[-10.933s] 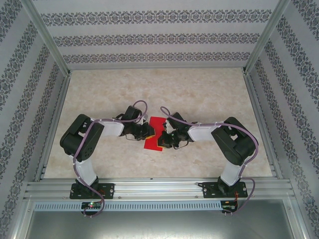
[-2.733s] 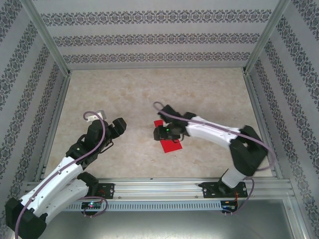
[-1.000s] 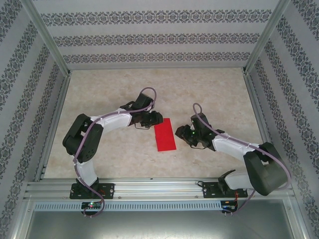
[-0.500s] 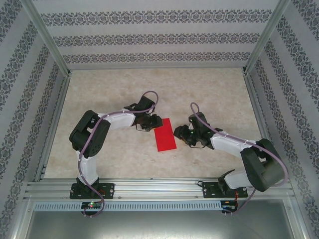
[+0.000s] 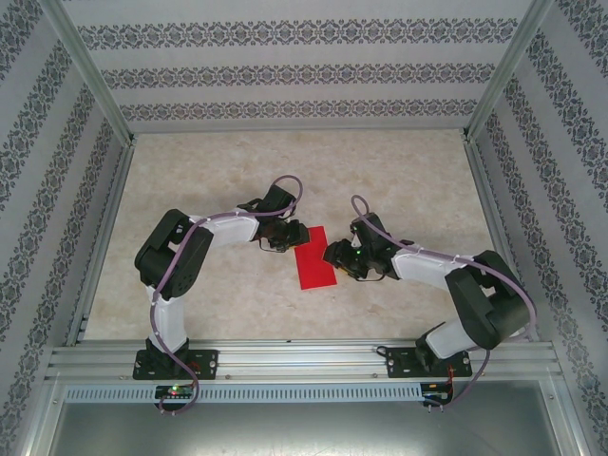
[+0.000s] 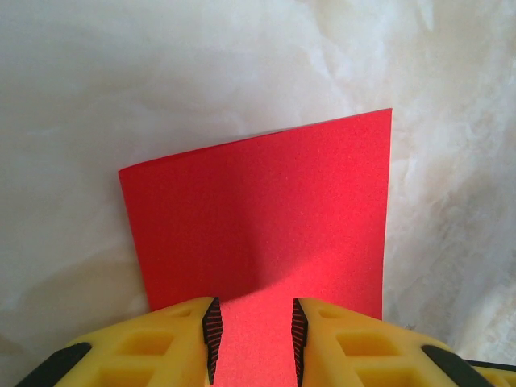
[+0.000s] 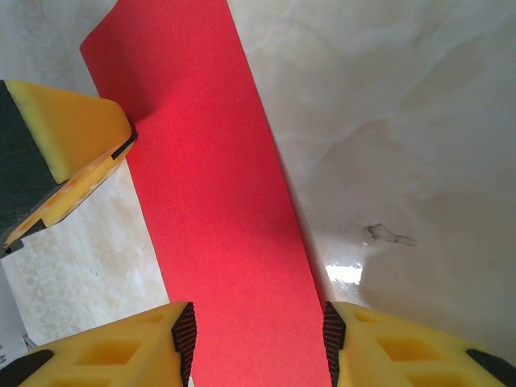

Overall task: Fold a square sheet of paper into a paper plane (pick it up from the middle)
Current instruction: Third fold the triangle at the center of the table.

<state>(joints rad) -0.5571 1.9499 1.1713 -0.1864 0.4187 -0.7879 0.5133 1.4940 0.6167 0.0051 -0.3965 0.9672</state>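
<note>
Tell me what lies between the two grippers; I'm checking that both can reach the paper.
Only the red paper, lying flat, separates the left gripper and right gripper, as the top view shows.

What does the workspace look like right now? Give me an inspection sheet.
Surface: pale marbled table, one small scuff.
Job's things: red paper, folded to a rectangle, lying on the table between the arms.
Clutter: nothing seen.
Grippers: left jaws part open, the paper's face between them; right jaws open, the paper running between them; contact cannot be told.
Cables: purple cables loop along both arms, off the paper.
Surroundings: patterned walls, metal frame.
</note>
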